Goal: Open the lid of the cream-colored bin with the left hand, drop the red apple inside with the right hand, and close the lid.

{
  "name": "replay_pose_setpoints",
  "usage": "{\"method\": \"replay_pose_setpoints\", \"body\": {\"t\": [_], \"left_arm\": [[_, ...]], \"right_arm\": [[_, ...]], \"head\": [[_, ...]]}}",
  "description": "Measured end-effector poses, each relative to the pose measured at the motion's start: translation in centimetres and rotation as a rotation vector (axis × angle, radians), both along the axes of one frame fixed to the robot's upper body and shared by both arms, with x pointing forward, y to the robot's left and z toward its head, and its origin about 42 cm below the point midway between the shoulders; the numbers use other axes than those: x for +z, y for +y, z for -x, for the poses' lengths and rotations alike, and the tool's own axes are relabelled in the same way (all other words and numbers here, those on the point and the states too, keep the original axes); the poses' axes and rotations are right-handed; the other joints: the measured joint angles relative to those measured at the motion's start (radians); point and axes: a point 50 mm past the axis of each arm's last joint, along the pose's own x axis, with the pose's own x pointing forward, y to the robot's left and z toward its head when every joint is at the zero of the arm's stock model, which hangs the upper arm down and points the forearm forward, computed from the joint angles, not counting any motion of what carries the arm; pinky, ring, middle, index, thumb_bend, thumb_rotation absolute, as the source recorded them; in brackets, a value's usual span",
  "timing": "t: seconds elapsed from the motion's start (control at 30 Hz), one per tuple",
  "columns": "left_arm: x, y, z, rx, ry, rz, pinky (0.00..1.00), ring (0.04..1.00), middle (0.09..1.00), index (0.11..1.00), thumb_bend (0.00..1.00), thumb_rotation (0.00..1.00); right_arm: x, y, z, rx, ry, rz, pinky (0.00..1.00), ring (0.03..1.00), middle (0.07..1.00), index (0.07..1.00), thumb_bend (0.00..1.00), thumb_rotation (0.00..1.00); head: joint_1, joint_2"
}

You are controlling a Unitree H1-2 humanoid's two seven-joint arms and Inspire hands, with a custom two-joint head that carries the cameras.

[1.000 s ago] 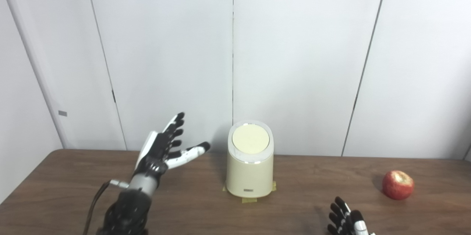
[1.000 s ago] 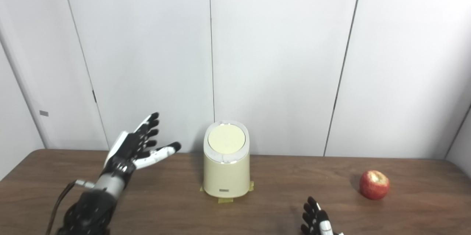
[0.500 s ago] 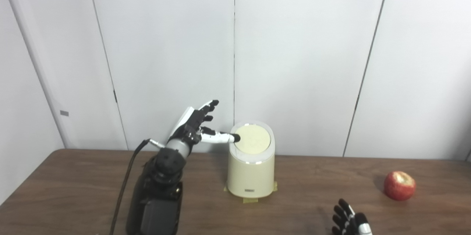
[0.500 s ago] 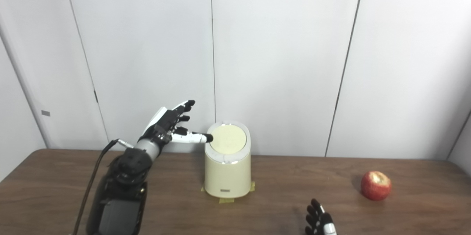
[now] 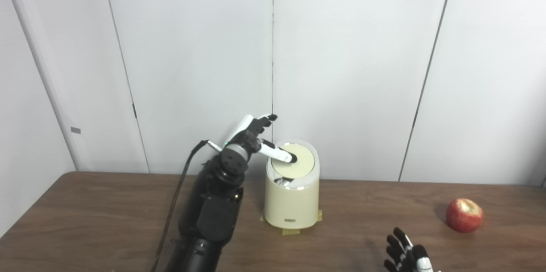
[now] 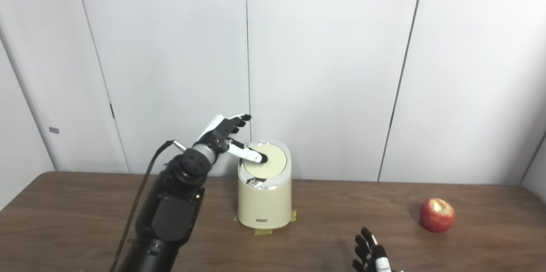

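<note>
Pressing down at frame centre, left hand (image 5: 251,135) of black and white links, fingers spread and grasping nothing, one extended digit tipped onto the round pale-yellow lid (image 5: 298,165) of the cream-colored cylindrical plastic bin (image 5: 291,204). Lid closed and flush in its ring, with a dark reflection showing on the shiny rim just under its front edge. Bin standing upright at middle of the dark brown wood-grain bench (image 5: 85,216), with yellowish tape tabs (image 5: 290,232) visible at its base. Black forearm rising from the lower left of the frame, dark cable (image 5: 179,195) looping along it toward the wrist. Resting at the far right of the frame, well apart from the bin, round red apple (image 5: 464,215) with a pale patch on top, sitting on the bench and untouched. Peeking in at the bottom edge, right of centre, black-fingered right hand (image 6: 372,255), fingers apart and holding nothing, near neither apple nor bin. Filling the upper frame behind, plain white wall panels (image 5: 349,59) divided by thin dark seams.
</note>
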Motion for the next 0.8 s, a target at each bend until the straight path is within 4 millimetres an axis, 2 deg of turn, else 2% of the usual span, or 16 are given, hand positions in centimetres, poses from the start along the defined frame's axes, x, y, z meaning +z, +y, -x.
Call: {"method": "replay_pose_setpoints", "body": {"t": [0.07,0.17,0.27,0.3,0.37,0.4,0.47,0.6,0.8], "left_arm": [[-0.1,-0.2,-0.3,0.003,-0.003,-0.033,0.85,0.946,0.974,0.925,0.85,0.00],[0.1,-0.2,-0.7,0.008,-0.017,-0.089,0.77,0.869,0.919,0.900,0.87,0.00],[1.1,-0.3,-1.1,-0.005,-0.058,-0.213,0.81,0.913,0.931,0.898,0.87,0.00],[1.5,-0.3,-1.2,-0.011,-0.074,-0.265,0.86,0.941,0.944,0.895,0.88,0.00],[2.4,-0.5,-1.6,-0.018,-0.101,-0.370,0.90,0.962,0.954,0.894,0.88,0.00],[3.0,-0.6,-1.7,-0.022,-0.113,-0.406,0.87,0.924,0.937,0.886,0.88,0.00],[4.1,-0.9,-1.9,-0.023,-0.141,-0.464,0.86,0.908,0.932,0.879,0.88,0.00],[5.5,-1.7,-2.2,-0.030,-0.168,-0.508,0.84,0.912,0.939,0.882,0.87,0.00],[5.6,-2.4,-2.2,-0.043,-0.172,-0.538,0.82,0.912,0.945,0.884,0.87,0.00]], "right_arm": [[0.1,0.1,0.0,-0.003,-0.002,0.002,0.95,0.986,0.973,1.000,0.51,1.00],[0.5,0.3,0.1,-0.003,-0.009,0.000,0.94,0.985,0.970,0.999,0.50,1.00],[0.5,0.5,0.1,-0.006,-0.004,0.000,0.93,0.984,0.966,0.995,0.52,0.99],[0.5,0.5,0.1,-0.005,-0.003,0.002,0.93,0.982,0.964,0.993,0.53,0.99],[0.5,0.6,0.1,-0.004,0.001,0.004,0.92,0.982,0.964,0.995,0.53,0.99],[0.5,0.6,0.1,-0.004,0.004,0.004,0.93,0.981,0.962,0.993,0.53,0.98],[0.5,0.6,0.1,-0.006,0.010,0.003,0.93,0.981,0.962,0.993,0.53,0.97],[0.5,0.8,0.1,-0.009,0.011,0.001,0.92,0.975,0.958,0.984,0.54,0.97],[0.4,0.8,0.1,-0.016,0.013,0.015,0.90,0.960,0.949,0.970,0.53,0.97]], "head": [[-0.005,0.008],[-0.009,0.012],[-0.012,0.017],[-0.011,0.020],[-0.011,0.021],[-0.011,0.021],[-0.011,0.023],[-0.014,0.026],[-0.023,0.031]]}}
